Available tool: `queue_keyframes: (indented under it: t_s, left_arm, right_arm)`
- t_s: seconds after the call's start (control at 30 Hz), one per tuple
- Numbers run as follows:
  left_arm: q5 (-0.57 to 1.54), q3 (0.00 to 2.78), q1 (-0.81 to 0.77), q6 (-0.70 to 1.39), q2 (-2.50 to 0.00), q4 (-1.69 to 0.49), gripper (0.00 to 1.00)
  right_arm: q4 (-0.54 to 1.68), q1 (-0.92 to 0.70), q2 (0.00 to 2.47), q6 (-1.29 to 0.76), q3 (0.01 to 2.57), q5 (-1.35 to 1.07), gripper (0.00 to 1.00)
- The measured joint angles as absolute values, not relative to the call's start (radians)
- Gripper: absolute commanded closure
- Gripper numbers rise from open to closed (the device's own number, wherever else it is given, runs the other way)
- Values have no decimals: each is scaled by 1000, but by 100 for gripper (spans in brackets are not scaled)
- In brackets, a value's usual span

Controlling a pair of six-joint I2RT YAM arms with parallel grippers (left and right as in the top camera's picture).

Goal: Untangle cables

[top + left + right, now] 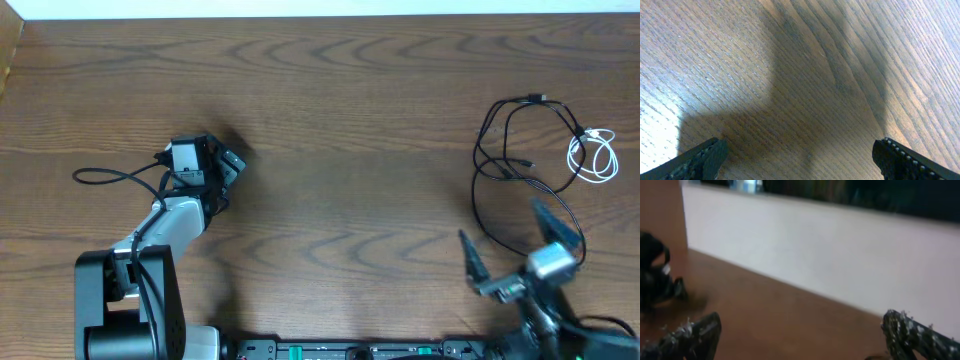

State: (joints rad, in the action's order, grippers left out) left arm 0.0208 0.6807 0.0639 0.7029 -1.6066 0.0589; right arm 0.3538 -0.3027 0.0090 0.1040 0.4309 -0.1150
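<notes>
With the left gripper (232, 180) and right gripper (498, 224) both wide open and empty, the right one should reach slowly for one black cable (477, 160), not the white cable (574, 158).

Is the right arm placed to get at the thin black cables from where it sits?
Probably yes: the open right pincer is high above the table, on the same side as the thin black cables, nothing lying between.

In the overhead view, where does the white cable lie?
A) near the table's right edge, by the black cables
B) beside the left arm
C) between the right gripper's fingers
A: the white cable lies coiled near the right edge of the table, beside the black cables.
</notes>
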Motion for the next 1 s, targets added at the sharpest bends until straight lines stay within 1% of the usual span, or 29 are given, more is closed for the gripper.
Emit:
queue_keyframes:
  t_s: [0.07, 0.2, 0.33, 0.5, 0.77, 0.87, 1.0]
  left_arm:
    - [21, 681, 64, 703, -1607, 59, 2]
    - [21, 681, 64, 703, -1607, 59, 2]
    - [20, 681, 64, 703, -1607, 59, 2]
    - [21, 681, 64, 703, -1607, 59, 2]
    - [21, 681, 64, 703, -1607, 59, 2]
    - [21, 681, 64, 703, -1607, 59, 3]
    - [21, 681, 64, 703, -1607, 59, 2]
  right_arm:
    - [339, -303, 9, 60, 381, -115, 1]
    - [225, -303, 10, -89, 289, -92, 1]
    - [78, -303, 11, -279, 185, -43, 1]
    - [-150, -303, 12, -392, 34, -38, 1]
    - [-158, -303, 13, -416, 6, -62, 1]
    - [-107, -303, 13, -388, 6, -75, 1]
    - [17, -303, 13, -371, 6, -40, 1]
